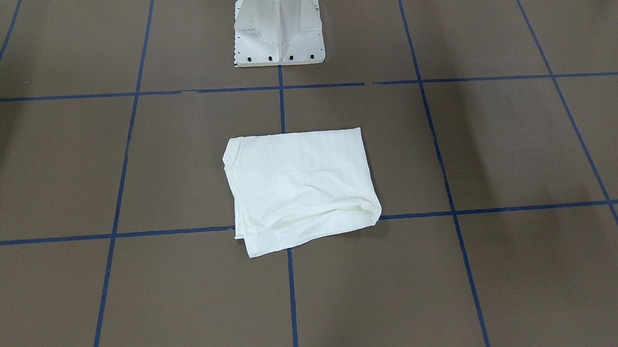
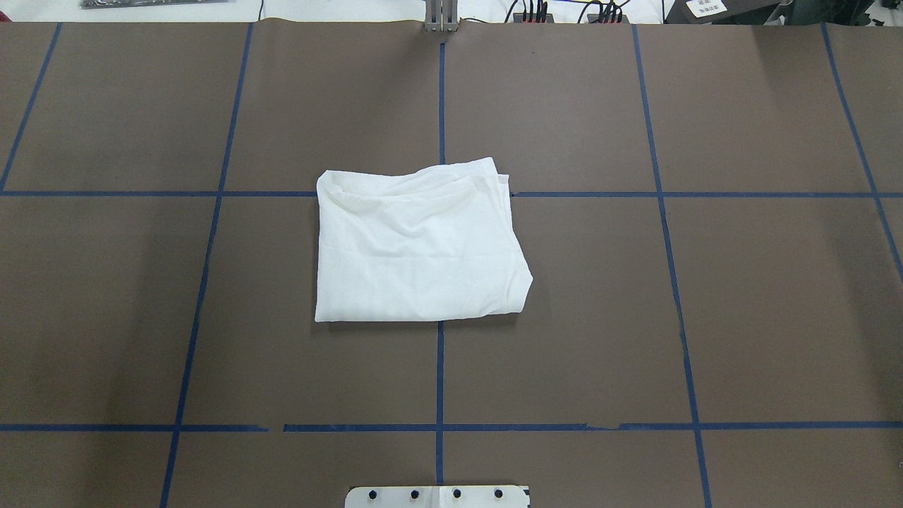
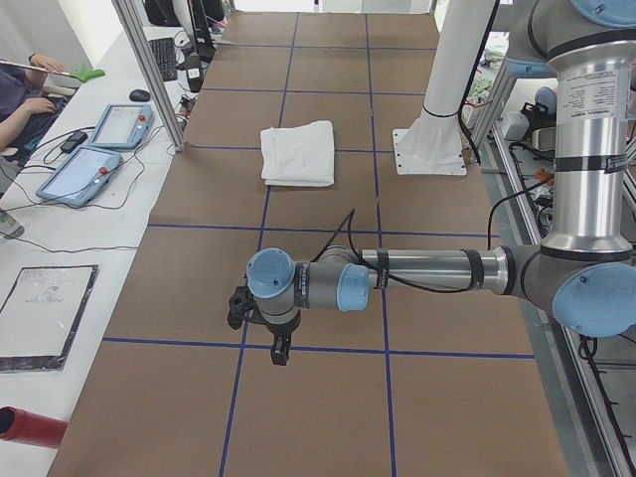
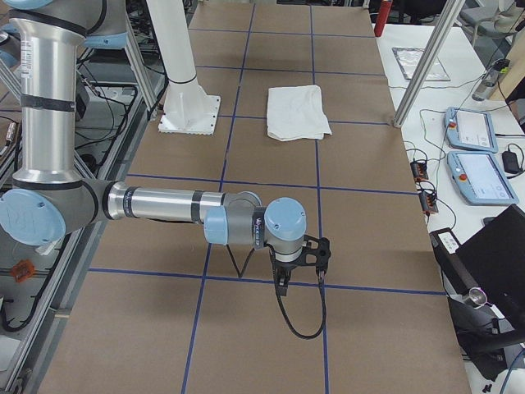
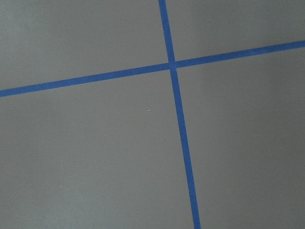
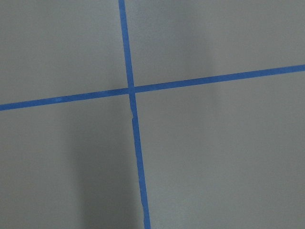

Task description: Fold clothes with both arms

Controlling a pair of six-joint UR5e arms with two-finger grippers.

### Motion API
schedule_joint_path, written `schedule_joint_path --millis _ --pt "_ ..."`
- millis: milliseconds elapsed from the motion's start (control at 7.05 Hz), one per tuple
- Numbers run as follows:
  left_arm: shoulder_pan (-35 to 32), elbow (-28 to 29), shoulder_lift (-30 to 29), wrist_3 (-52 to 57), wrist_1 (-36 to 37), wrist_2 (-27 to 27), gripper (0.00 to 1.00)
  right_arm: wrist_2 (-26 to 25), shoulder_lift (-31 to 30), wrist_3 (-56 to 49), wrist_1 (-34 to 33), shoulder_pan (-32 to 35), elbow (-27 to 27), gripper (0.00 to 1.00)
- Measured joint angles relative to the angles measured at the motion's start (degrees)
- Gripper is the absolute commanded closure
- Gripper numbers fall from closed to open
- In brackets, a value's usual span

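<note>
Though folded, T-shirt (image 2: 416,247) edges uneven, arms (image 3: 427,270) afar.

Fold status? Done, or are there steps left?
Done: the shirt lies as a compact folded rectangle mid-way along the table, with no sleeves sticking out. In hand: nothing; the left gripper and right gripper hang over the table far from it. Left: probably nothing, perhaps squaring its far edge, where the layers sit uneven.

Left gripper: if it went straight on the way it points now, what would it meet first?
The left gripper points down, so it would likely meet the bare brown table, near a blue tape crossing. The folded shirt lies far off that line.
</note>
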Motion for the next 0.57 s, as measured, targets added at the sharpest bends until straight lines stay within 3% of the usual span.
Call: schedule_joint_path --millis 568 --pt "0.00 -0.01 0.00 -1.83 -0.06 -0.13 0.00 0.13 -0.05 -0.04 -0.03 0.00 0.07 0.00"
